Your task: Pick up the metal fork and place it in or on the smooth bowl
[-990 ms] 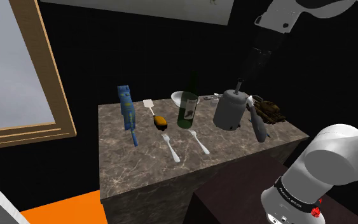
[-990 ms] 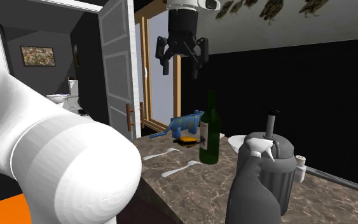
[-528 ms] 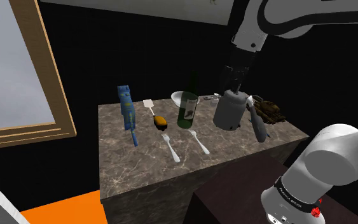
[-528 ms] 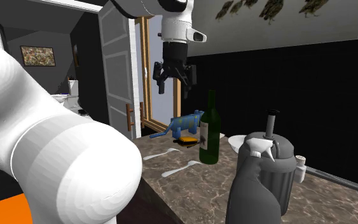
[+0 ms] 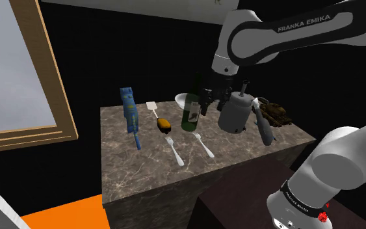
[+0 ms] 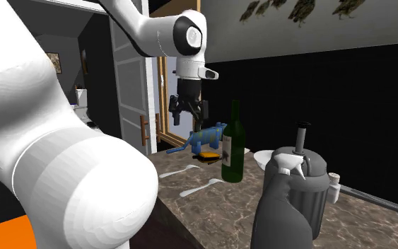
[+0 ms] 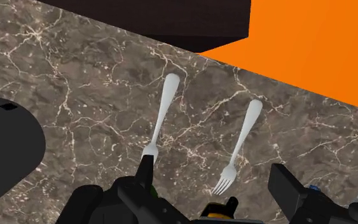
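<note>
- Shoulder view: a marble counter point(image 5: 136, 170) ends in a straight front edge above an orange floor point(image 5: 64, 213). Its near half is bare stone, and a black area lies behind the far edge.
- A row of things crowds the far half. From the shoulder view's left these are a blue figure point(image 5: 130, 116), a white spatula point(image 5: 153, 108), a green bottle point(image 5: 191, 114), a grey pot point(image 5: 233, 114) and a grey spray bottle point(image 5: 264, 128).
- The gripper point(image 5: 214, 102) hangs in the air above the counter. In this view it shows between the bottle's neck and the pot's top.
- The white bowl point(image 5: 184, 99) stands at the back, and the bottle hides part of it.
- In the second exterior view the white arm point(image 6: 63, 177) covers the near left of the counter.
- In the wrist view one finger hides the head of the second utensil point(image 7: 163, 111), so its kind cannot be told. A dark shape point(image 7: 6, 149) is cut off at the frame's edge and cannot be identified.
- The pale fork point(image 5: 175, 151) lies flat on bare stone in front of the bottle. Its tines point toward the row and its handle toward the front edge, almost parallel to the second utensil.
- From the wrist camera the fork's point(image 7: 238, 149) tines sit between the two fingers point(image 7: 289, 188), well below them and untouched.
- The fingers stand wide apart with nothing in their grasp.
</note>
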`<state>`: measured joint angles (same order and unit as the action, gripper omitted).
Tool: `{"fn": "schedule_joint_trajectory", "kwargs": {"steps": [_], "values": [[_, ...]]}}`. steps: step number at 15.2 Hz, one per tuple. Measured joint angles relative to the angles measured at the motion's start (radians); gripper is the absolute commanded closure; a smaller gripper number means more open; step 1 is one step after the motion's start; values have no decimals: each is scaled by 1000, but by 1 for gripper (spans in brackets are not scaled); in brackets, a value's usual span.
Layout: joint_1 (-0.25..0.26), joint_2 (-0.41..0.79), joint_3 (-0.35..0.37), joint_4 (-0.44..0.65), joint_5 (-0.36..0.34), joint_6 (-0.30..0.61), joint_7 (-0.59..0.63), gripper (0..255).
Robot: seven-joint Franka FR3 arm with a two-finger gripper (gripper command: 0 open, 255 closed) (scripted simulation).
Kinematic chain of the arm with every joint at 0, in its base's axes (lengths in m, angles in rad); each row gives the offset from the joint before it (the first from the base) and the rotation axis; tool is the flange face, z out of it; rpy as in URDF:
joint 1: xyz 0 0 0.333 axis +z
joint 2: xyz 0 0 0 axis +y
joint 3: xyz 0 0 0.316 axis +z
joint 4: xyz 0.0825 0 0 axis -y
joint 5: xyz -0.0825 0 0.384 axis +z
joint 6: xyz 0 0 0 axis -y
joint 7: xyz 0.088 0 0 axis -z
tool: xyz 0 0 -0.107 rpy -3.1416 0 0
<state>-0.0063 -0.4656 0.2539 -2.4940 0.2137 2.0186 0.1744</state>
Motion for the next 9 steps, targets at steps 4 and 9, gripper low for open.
{"fn": "schedule_joint_trajectory", "kwargs": {"steps": [4,9], "values": [[0,142,67,24,-4,98,103,0],[-6,350,131,81,-52,217,241,0]]}}
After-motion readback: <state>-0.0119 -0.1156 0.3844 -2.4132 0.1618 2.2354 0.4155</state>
